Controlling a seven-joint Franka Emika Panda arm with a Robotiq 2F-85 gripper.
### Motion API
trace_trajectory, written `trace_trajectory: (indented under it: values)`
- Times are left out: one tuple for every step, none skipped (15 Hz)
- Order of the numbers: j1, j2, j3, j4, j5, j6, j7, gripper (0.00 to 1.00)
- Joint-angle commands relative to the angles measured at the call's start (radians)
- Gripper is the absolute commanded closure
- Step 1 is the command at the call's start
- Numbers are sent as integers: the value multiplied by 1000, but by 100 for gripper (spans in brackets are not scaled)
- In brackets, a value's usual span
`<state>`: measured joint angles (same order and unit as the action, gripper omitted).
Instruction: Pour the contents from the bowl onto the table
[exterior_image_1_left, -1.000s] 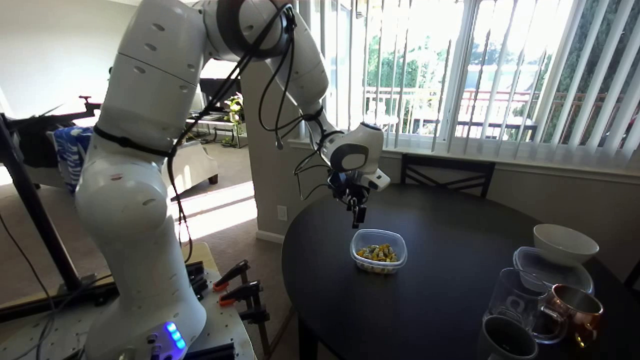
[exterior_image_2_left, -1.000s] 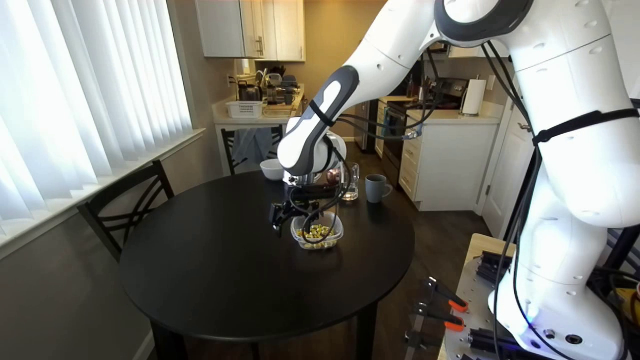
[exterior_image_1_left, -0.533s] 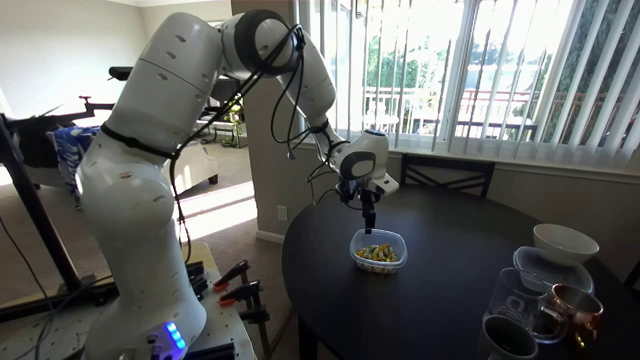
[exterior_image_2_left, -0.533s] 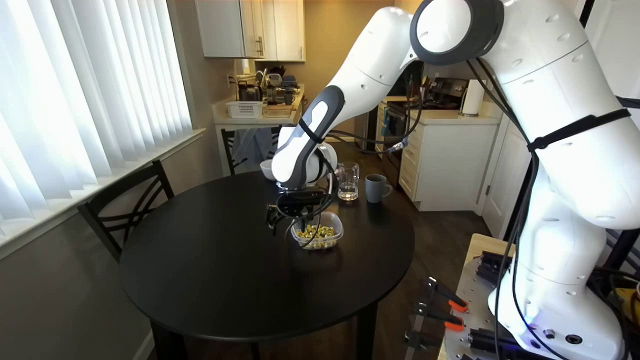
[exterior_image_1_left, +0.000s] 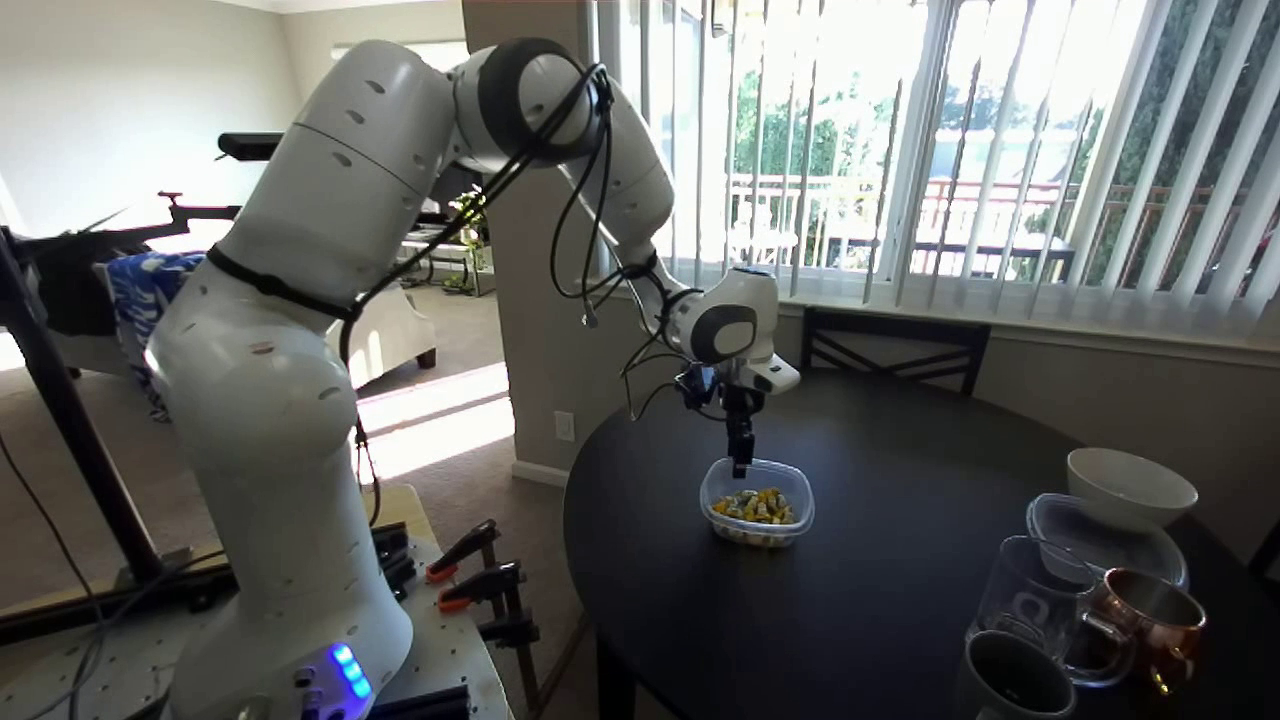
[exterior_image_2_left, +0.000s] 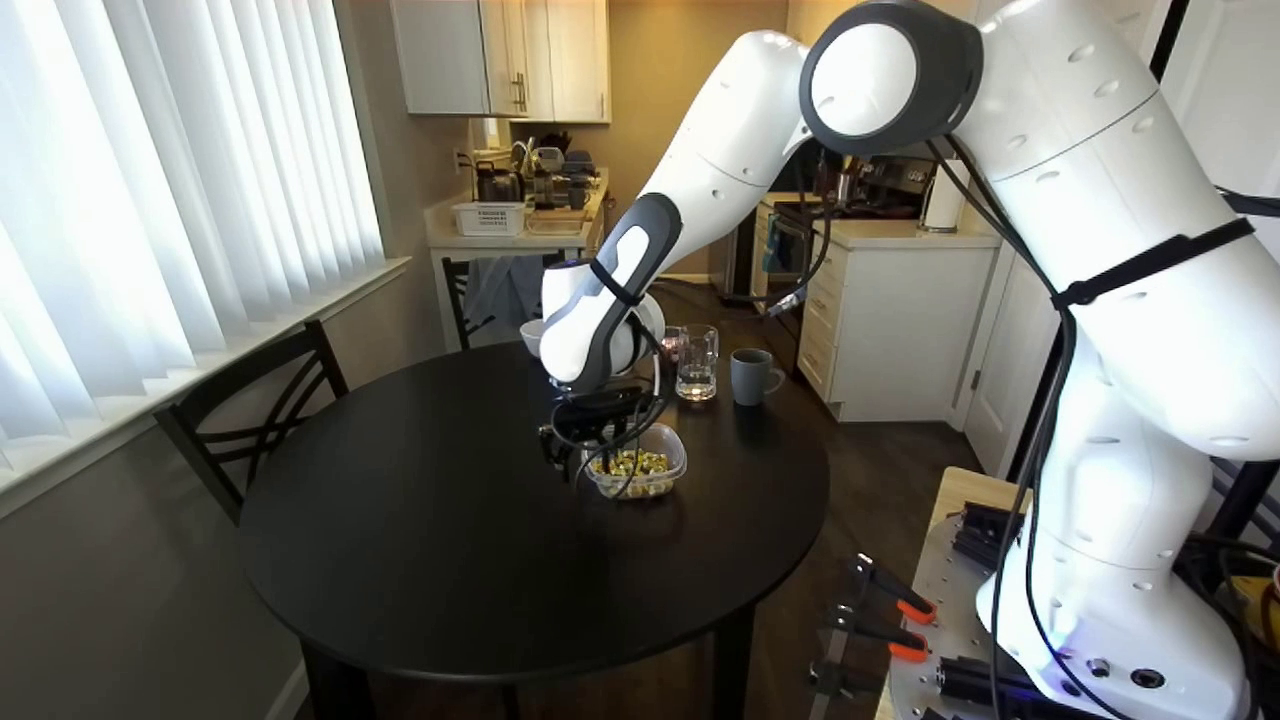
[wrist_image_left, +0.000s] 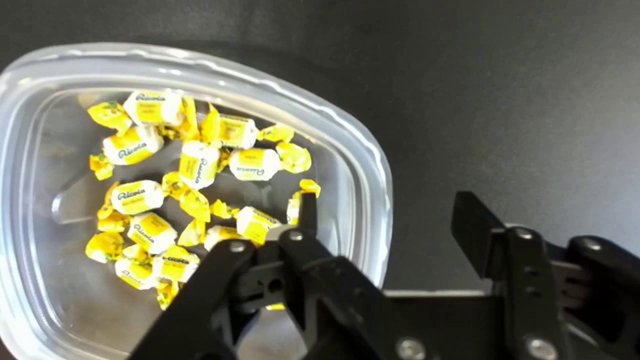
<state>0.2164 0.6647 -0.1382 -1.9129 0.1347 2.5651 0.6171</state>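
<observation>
Clearly, the fingers (wrist_image_left: 472, 235) are spread wide, gripping nothing. The clear bowl (wrist_image_left: 378, 200) sits upright on the black table (exterior_image_2_left: 430, 560), and the wrapped sweets (wrist_image_left: 195, 202) lie loose in it. In the wrist view, one finger is over the inside of the bowl and the other is over the table outside it, so the rim runs between them. I can't tell if a tip goes below the rim or touches anything.

The job right now looks like getting a good grip on the bowl's side. To do it well, go straight down so the wall slides into the gap. Bring the inside finger close to the wall, because sweets lie right by it, and pushing on them could shove the bowl. Then squeeze softly: the side looks thin and may bend. Lift a tiny bit first, as the far side will probably want to droop. When it's time to pour, hold it low, tip it slowly, and do it well apart from the glass mug (exterior_image_2_left: 697, 362) and the grey mug (exterior_image_2_left: 752, 377).
</observation>
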Motion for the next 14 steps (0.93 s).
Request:
trace_trajectory:
  values:
    - [13,22,-13,29,-39,-40,39,59]
    - [17,22,-18,29,-43,-36,47,66]
    - [26,17,-28,22,-52,-28,61,73]
    - [37,11,-39,16,-63,-22,76,78]
    - [49,2,-52,8,-80,-17,98,85]
    - [59,-2,-61,5,-95,-18,116,92]
    - [71,-7,-73,1,-114,-14,138,99]
    - [78,-14,-78,-3,-128,-15,153,99]
    - [82,-17,-81,-3,-139,-16,166,100]
    - [86,-24,-82,-7,-151,-17,178,100]
    - [89,-29,-84,-8,-162,-17,188,98]
    - [92,-38,-84,-10,-172,-17,196,100]
    - [85,-54,-72,-17,-172,-10,189,98]
    - [62,-76,-41,-28,-157,3,148,99]
